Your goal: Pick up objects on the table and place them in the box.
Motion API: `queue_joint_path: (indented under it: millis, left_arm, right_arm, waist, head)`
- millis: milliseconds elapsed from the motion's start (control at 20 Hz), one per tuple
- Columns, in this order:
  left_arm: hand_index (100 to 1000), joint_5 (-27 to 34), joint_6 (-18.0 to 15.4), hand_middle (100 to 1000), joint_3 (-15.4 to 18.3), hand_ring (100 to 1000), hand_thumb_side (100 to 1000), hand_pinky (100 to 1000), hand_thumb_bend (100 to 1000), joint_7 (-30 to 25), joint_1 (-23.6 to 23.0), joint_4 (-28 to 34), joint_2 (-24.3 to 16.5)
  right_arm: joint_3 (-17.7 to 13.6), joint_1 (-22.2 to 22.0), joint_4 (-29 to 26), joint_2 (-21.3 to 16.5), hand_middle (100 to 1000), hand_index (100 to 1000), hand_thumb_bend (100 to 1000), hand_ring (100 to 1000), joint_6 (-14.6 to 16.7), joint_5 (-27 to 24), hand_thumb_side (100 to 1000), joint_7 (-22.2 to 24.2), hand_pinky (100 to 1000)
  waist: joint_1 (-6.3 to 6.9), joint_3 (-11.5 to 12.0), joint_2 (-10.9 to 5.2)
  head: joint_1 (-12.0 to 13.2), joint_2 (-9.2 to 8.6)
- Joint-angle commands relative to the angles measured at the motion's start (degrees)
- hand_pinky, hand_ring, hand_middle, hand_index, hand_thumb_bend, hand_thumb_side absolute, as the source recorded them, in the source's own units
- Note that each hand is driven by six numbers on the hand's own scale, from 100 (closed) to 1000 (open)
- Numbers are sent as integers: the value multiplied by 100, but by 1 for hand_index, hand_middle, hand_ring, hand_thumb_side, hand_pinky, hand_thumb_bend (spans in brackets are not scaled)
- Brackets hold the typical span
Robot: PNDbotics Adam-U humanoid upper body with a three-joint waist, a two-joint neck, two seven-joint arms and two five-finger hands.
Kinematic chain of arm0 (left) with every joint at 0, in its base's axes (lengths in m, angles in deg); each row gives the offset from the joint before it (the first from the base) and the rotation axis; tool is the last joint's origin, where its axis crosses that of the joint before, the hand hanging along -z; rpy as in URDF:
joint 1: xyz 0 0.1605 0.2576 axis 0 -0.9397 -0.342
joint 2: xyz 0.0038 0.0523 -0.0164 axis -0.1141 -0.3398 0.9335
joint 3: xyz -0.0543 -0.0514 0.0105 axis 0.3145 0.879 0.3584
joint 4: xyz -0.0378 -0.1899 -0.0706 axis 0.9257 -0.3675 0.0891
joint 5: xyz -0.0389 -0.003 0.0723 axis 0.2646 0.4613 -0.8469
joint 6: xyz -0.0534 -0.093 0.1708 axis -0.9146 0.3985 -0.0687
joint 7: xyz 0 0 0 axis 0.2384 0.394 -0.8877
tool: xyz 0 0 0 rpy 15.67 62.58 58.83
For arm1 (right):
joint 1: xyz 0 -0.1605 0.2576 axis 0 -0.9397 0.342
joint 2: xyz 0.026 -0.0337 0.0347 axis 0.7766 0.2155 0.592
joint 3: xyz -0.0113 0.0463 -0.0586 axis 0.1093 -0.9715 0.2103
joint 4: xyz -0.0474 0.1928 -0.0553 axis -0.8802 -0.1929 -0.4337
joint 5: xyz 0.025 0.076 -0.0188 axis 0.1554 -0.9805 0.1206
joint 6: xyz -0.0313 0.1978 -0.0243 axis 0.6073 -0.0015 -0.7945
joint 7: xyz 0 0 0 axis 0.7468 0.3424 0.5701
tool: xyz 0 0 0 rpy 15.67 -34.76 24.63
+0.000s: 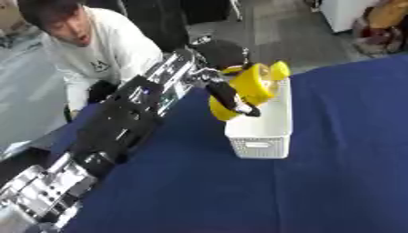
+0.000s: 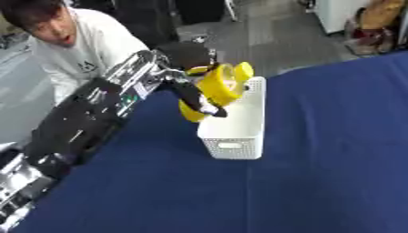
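left hand grips yellow object; above white box

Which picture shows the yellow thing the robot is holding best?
The left eye view: the yellow object sits larger there, above the white box, with the left hand curled round it. The right eye view shows nearly the same.

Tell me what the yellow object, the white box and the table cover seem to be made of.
Yellow rounded object: probably glossy plastic, smooth with highlights.
White rectangular box: probably moulded plastic, with perforated walls and a handle slot.
Dark blue table cover: apparently matte cloth, without glare.
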Motion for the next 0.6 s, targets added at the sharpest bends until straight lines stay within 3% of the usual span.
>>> queue_joint_path:
  millis: [50,300,450,600]
  left_arm:
    - [223,428,33,100,47,100,743,100,164,47,45,-14,-42]
    - [306,1325,83,105,58,124,765,100,169,68,-15,-178,64]
    - [388,1668,110,199,39,222,788,100,169,57,-53,-249,95]
    - [418,1804,130,252,50,253,791,100,168,71,-76,-282,101]
  right_arm:
    - [11,128,-88,5,320,440,100,273,-12,-21,1000,17,235]
    - [19,153,-88,30,320,440,100,273,-22,-40,1000,29,235]
    - [22,175,-88,53,320,440,100,273,-25,-54,1000,32,235]
    - [31,200,-88,70,321,440,100,273,-30,-65,1000,44,235]
  waist:
    - [-45,-5,-70]
    - [-43,-35,-51]
    - [-42,-50,-33]
    - [-42,-64,-8]
  head:
    - [85,-85]
    - [80,-114]
    - [81,-118]
    - [73,-133]
